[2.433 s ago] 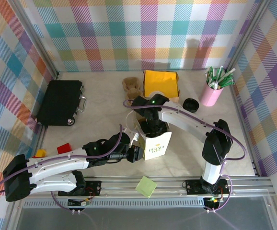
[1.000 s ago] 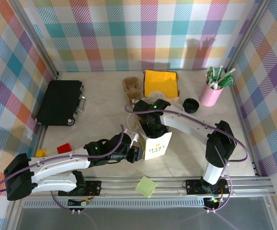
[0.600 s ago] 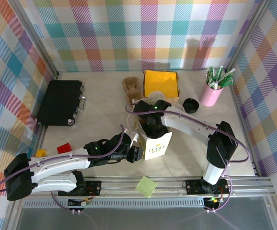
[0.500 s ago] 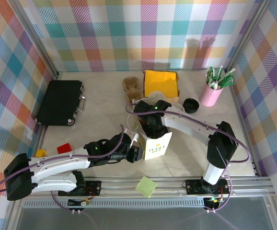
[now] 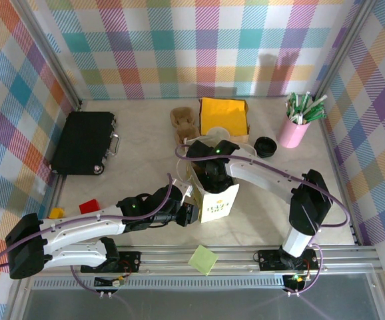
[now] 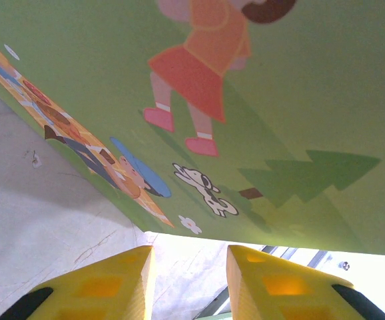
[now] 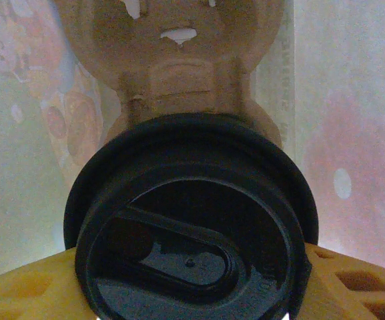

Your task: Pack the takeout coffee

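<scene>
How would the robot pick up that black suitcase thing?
By the small handle on the black case, I'd guess. The case lies flat and looks too wide to pinch, but the handle sticks out from its side facing the table's middle, so come down on it from above there.

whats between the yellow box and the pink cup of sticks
In the top view, a small black round lid sits between the yellow box and the pink cup.
</scene>
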Robot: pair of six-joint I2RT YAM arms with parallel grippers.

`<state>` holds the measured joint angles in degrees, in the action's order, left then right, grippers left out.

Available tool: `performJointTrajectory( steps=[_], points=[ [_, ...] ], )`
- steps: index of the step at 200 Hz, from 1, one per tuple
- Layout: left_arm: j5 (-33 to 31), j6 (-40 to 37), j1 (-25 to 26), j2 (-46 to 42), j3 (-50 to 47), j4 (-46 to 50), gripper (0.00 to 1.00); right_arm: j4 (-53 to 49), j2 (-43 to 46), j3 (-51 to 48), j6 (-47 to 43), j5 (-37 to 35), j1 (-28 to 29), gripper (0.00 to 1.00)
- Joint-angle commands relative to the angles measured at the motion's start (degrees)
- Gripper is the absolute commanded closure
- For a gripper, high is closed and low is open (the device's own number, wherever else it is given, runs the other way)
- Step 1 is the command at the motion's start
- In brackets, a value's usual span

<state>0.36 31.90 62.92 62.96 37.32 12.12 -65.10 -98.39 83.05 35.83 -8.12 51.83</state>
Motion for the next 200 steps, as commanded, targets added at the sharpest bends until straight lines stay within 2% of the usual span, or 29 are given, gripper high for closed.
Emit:
performJointTrajectory(
  steps=[1, 58, 200],
  points=[
    [-0.8, -0.26, 0.7, -0.54, 0.3, 0.89, 0.67, 2.71, -5.41, -5.12, 1.19, 2.32, 0.31, 0.63],
    [-0.89, -0.27, 0.67, -0.9, 0.3, 0.98, 0.67, 2.39, -5.17, -4.7, 1.29, 1.93, 0.37, 0.6],
    [-1.44, -0.45, 0.7, -0.38, 0.47, 1.76, 0.67, -5.0, 1.27, 4.12, 1.53, -1.41, 0.35, 0.24]
  ],
)
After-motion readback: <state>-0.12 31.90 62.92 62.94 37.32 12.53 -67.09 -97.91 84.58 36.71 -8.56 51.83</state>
